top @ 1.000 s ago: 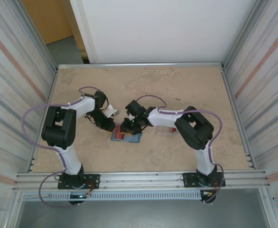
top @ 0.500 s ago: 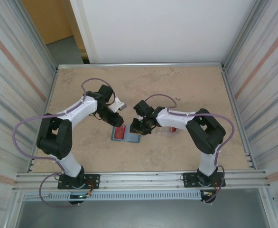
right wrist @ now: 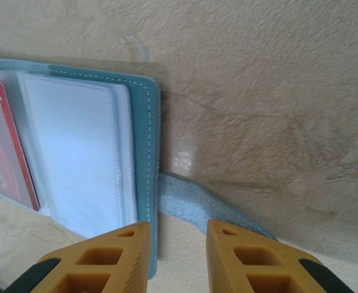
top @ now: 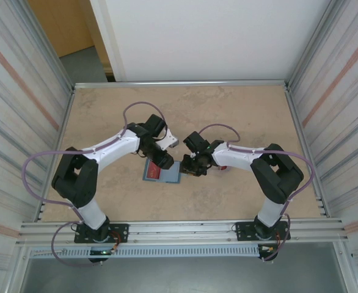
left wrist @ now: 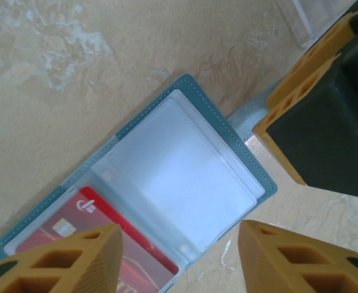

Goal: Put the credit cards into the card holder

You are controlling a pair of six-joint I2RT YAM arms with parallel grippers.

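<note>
The teal-blue card holder (top: 164,177) lies open on the table, its clear sleeves (left wrist: 179,177) facing up. One red credit card (left wrist: 109,241) sits in the left sleeve, seen also as a red card (right wrist: 8,152) in the right wrist view. My left gripper (left wrist: 179,259) hovers open over the holder's right half, nothing between its fingers. My right gripper (right wrist: 178,247) is open at the holder's right edge (right wrist: 143,152), its fingers standing either side of the closing tab (right wrist: 197,204) without touching it. A second red card (top: 223,170) peeks out beside the right forearm.
A corner of a clear plastic case (left wrist: 310,21) lies just beyond the holder, near the right gripper's finger (left wrist: 301,91). The two grippers (top: 165,160) (top: 190,168) are close together over the holder. Metal walls ring the table (top: 246,110).
Both grippers have shifted right. The left one swung from the holder's left side to over its right half; the right one drew back from over the holder to its right edge.
</note>
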